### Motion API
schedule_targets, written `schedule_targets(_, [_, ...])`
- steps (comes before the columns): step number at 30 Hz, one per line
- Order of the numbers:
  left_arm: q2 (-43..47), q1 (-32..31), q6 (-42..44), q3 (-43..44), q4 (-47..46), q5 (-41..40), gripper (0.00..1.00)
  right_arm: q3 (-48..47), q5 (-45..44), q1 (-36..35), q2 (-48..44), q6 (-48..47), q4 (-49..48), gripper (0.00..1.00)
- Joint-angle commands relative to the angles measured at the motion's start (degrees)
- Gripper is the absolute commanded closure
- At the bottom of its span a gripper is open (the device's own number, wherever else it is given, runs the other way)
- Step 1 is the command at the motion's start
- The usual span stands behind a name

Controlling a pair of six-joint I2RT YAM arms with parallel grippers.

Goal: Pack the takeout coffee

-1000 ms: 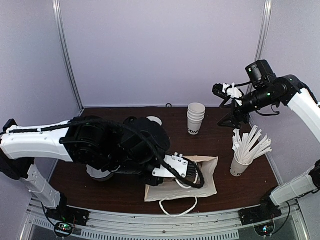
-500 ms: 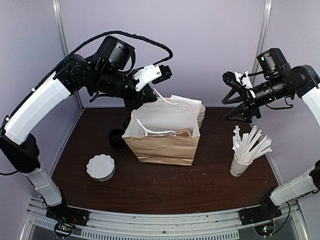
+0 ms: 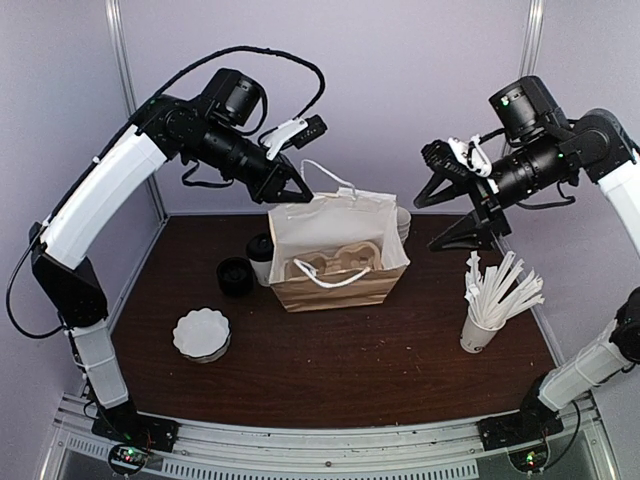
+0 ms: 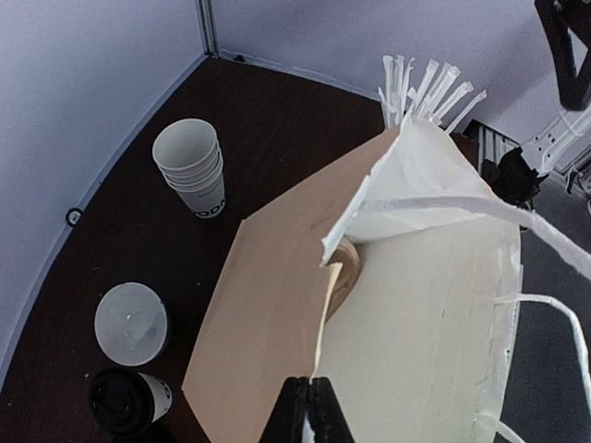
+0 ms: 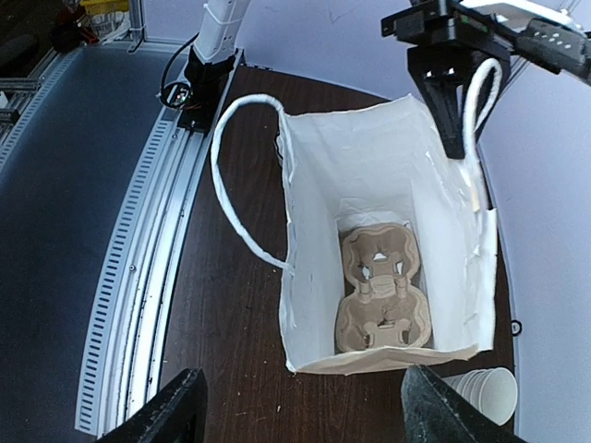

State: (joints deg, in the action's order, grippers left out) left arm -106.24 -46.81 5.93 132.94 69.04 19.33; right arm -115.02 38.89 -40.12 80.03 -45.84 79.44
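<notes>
Left tool [image 4: 309, 411] is pinched fully closed on the top rim of the paper bag [image 3: 335, 290]. It holds the back edge up, so the bag stands on the tabletop [image 3: 330, 370] with its mouth spread wide, likely so a cup can drop straight in. A cardboard cup carrier [image 5: 380, 291] lies flat on the bag's floor with its sockets facing up, ready to seat the drink. Right tool [image 3: 450, 212] hangs above and to the right of the bag with its jaws wide apart and nothing in them. Its wrist camera looks down into the open mouth, so it reads as the free arm for fetching the cup. The takeout coffee [image 4: 122, 401], black lid on, stands on the tabletop outside the bag, just beside its left side and not yet packed. A white-topped round item sits next to it, but what it is can't be told. The nested cup stack [image 4: 192, 171] is behind the bag, and the cup of wrapped sticks [image 3: 480, 330] is off to the right. Both are well clear of the drop path.
</notes>
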Motion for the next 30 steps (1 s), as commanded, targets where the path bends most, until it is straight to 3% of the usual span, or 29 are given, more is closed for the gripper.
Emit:
schedule_targets(1, [0.03,4.08,-8.46,2.86,0.40,10.82,1.00,-0.50,-4.96,-2.42,2.93,-1.09,-0.17,0.24])
schedule_targets(4, [0.10,4.78,-9.57,2.93,0.38,11.86,1.00,-0.57,-4.52,-3.88,3.62,-0.68,-0.79,0.24])
schedule_targets(10, [-0.58,4.90,-11.59,2.07,-0.47,16.32,1.00,0.32,-12.78,-11.29,7.81,2.02,-4.67,0.24])
schedule_targets(18, [-1.03,5.05,-12.65,-0.38,-0.46,17.23,1.00,-1.30,-15.04,-16.20,12.32,2.84,-5.72,0.40])
schedule_targets(19, [-1.07,5.06,-12.63,-0.48,-0.45,17.23,1.00,-1.48,-15.39,-16.86,12.71,2.86,-5.62,0.43])
schedule_targets(23, [-1.14,5.15,-12.50,-0.41,-0.55,17.04,1.00,-3.36,-17.08,-18.30,13.55,4.18,-6.11,0.81])
schedule_targets(26, [-0.87,5.23,-11.76,-0.36,-0.56,15.90,1.00,-5.55,-18.97,-18.33,13.25,4.77,-6.99,1.00])
schedule_targets(30, [-0.40,5.31,-11.81,1.29,-1.40,16.25,1.00,-10.57,-19.80,-18.32,13.48,4.27,-6.52,1.00])
